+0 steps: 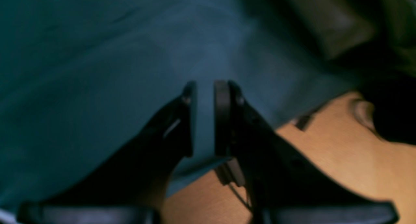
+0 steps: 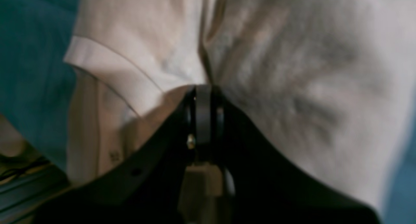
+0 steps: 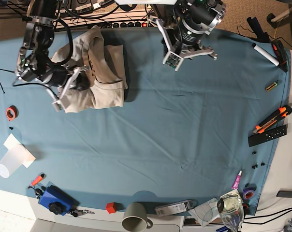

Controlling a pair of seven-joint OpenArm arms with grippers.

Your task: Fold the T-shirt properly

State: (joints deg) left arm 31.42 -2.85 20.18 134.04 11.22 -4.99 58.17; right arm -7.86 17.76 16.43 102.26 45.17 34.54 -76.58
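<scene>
The beige T-shirt (image 3: 95,72) lies bunched and partly folded at the back left of the blue table cloth (image 3: 175,125). My right gripper (image 3: 78,81) is at the shirt's left edge, and in the right wrist view it (image 2: 204,87) is shut and empty above the shirt fabric (image 2: 292,71) beside a hemmed sleeve (image 2: 110,71). My left gripper (image 3: 187,48) hovers at the back middle of the table, well right of the shirt. In the left wrist view it (image 1: 204,87) is narrowly open and empty over the blue cloth (image 1: 97,71).
An orange tape roll (image 3: 10,112) and a white cup (image 3: 10,162) sit at the left edge. A grey mug (image 3: 135,217), a blue device (image 3: 54,199) and a glass (image 3: 230,208) line the front edge. A box cutter (image 3: 271,118), remote (image 3: 267,135) and marker (image 3: 264,52) lie at the right.
</scene>
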